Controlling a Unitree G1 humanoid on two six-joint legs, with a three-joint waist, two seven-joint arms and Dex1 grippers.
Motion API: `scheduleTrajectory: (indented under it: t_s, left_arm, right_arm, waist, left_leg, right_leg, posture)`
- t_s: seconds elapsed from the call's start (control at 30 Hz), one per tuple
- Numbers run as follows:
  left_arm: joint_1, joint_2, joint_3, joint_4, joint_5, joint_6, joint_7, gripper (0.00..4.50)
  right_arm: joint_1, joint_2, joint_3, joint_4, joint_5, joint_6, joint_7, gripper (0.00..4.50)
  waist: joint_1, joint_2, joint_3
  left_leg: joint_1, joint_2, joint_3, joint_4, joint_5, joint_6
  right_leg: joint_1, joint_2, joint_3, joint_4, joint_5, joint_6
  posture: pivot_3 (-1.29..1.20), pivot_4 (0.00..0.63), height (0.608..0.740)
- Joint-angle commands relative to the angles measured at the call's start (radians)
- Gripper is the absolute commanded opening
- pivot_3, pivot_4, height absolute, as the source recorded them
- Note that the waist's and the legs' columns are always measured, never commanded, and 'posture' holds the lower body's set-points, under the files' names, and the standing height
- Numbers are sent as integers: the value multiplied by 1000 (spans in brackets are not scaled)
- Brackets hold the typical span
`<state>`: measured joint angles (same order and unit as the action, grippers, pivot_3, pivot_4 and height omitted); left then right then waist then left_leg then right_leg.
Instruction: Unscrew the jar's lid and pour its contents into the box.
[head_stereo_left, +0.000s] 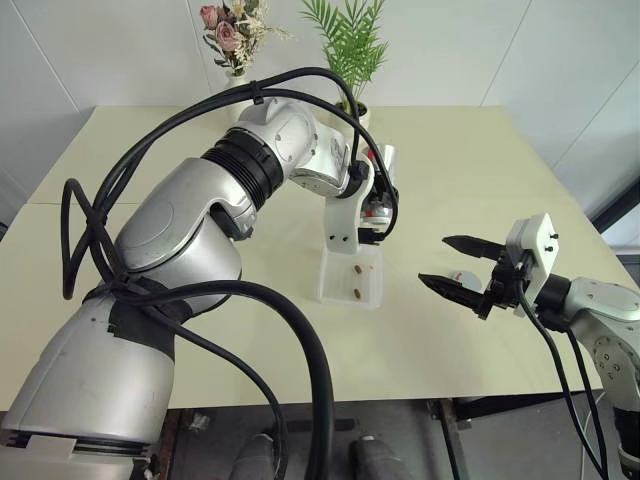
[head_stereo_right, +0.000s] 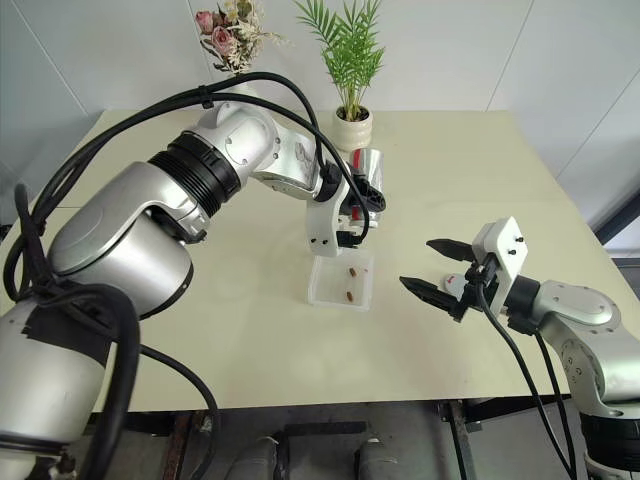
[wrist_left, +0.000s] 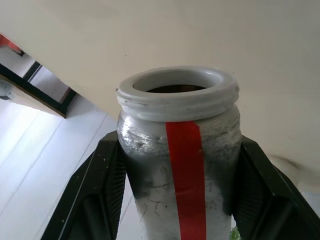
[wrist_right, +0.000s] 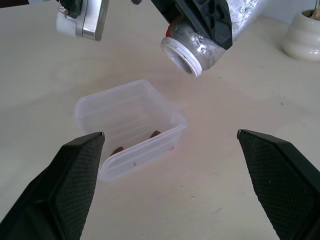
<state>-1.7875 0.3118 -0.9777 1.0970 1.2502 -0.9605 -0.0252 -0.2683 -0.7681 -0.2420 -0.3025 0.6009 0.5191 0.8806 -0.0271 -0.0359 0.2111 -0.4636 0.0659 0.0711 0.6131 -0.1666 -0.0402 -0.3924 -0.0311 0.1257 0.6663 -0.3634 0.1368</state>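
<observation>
Nearest the front edge of the tabletop, over toward the right side, the right gripper hangs above the surface with its two black fingers spread wide and nothing between them. A small object with a red mark sits behind those fingers; what it is can't be made out. Further in, about mid-table, there's the box, a clear square tray, and two brown pieces of the contents already lie on its floor. Right above its far side the left gripper is clamped on the jar, which is tipped with its lidless mouth angled down toward the box. At the far edge stand a potted palm and a flower vase. The risk from here, as I read it: the mouth sits near the box's far wall, so any pieces left could drop outside onto the table.
</observation>
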Motion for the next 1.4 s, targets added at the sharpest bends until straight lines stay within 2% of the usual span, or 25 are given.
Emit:
scheduleTrajectory:
  t_s: [0.03, 0.07, 0.23, 0.33, 0.43, 0.5, 0.7, 0.8, 0.93, 1.07, 1.17, 1.27, 1.4]
  left_arm:
    - [15, 23, 123, 57, -165, -8, -81, 2433]
    - [27, 35, 146, 63, -198, -14, -101, 2433]
    - [202, 53, 444, 122, -635, 63, -553, 2433]
    - [294, 75, 564, 49, -793, 129, -658, 2433]
    - [415, 84, 747, -34, -997, 351, -686, 2433]
    - [480, 88, 826, -114, -1078, 474, -686, 2433]
    - [709, 107, 1079, -335, -1288, 812, -525, 2433]
    - [778, 102, 1168, -399, -1353, 914, -436, 2433]
    - [862, 92, 1281, -423, -1415, 926, -291, 2433]
    - [960, 115, 1254, -403, -1351, 806, -257, 2433]
    - [993, 101, 1284, -388, -1378, 847, -204, 2433]
    - [1045, 91, 1297, -408, -1396, 771, -207, 2433]
    - [1073, 83, 1322, -402, -1415, 762, -158, 2433]
  right_arm:
    - [-18, -7, -18, -13, 14, -11, 6, 4484]
    - [-19, -7, -15, -12, 14, -11, 10, 4484]
    - [-40, -9, -5, 1, 21, 2, 26, 4484]
    - [-57, -9, 8, 4, 25, 9, 42, 4484]
    - [-84, -14, 30, -1, 24, 10, 63, 4484]
    - [-96, -17, 36, -1, 24, 12, 69, 4484]
    - [-169, -30, 92, 22, 16, 21, 127, 4484]
    - [-195, -25, 111, 37, 9, 23, 140, 4484]
    - [-228, -6, 138, 47, 5, 20, 142, 4484]
    - [-246, 24, 170, 29, 12, 23, 142, 4484]
    - [-256, 49, 188, 21, 8, 14, 139, 4484]
    - [-262, 75, 197, 18, 6, 0, 133, 4484]
    - [-255, 95, 190, 17, -8, -18, 113, 4484]
  waist:
    - [0, 0, 0]
    - [-1, 0, 0]
    - [-3, 1, 0]
    - [-1, 1, 0]
    - [-4, 1, 0]
    - [-4, 1, 0]
    - [-20, 1, -1]
    - [-25, 1, -1]
    - [-26, 1, -1]
    - [-28, 1, -1]
    - [-26, 1, -1]
    - [-26, 1, -1]
    - [-25, 1, -1]
  left_leg:
    - [0, 0, 0, 0, 0, 0]
    - [0, 0, 0, 0, 0, 0]
    - [5, 0, 1, 0, 1, -2]
    - [5, 1, 0, 1, 2, 0]
    - [5, 1, -1, 3, 3, 1]
    - [6, 1, -2, 6, 2, 2]
    - [8, 1, -4, 12, 4, 3]
    - [7, 2, -6, 15, 4, 4]
    - [7, 2, -7, 16, 6, 5]
    - [9, 2, -7, 15, 6, 5]
    - [9, 3, -7, 15, 6, 5]
    - [9, 3, -7, 14, 6, 5]
    - [8, 3, -7, 13, 6, 5]
  right_leg:
    - [0, 0, 0, 1, 0, 0]
    - [0, 0, 0, 2, 0, 0]
    - [0, 0, 0, 8, -1, -2]
    - [-1, 1, -1, 13, -1, -2]
    - [-1, 1, -1, 16, -1, -2]
    - [0, 1, -2, 20, -1, -2]
    - [1, 2, -3, 27, -1, -3]
    - [2, 2, -5, 29, 0, -3]
    - [4, 2, -6, 28, 3, -3]
    - [6, 2, -7, 25, 4, -4]
    - [7, 2, -8, 23, 5, -4]
    - [7, 1, -8, 22, 5, -4]
    - [6, 1, -9, 21, 5, -4]
  posture:
    - [0, 150, 740]
    - [0, 150, 740]
    - [0, 150, 740]
    - [0, 150, 740]
    - [0, 150, 740]
    - [0, 150, 740]
    - [0, 150, 740]
    - [0, 150, 740]
    - [0, 150, 740]
    - [0, 150, 740]
    - [0, 150, 740]
    - [0, 150, 740]
    - [0, 150, 740]
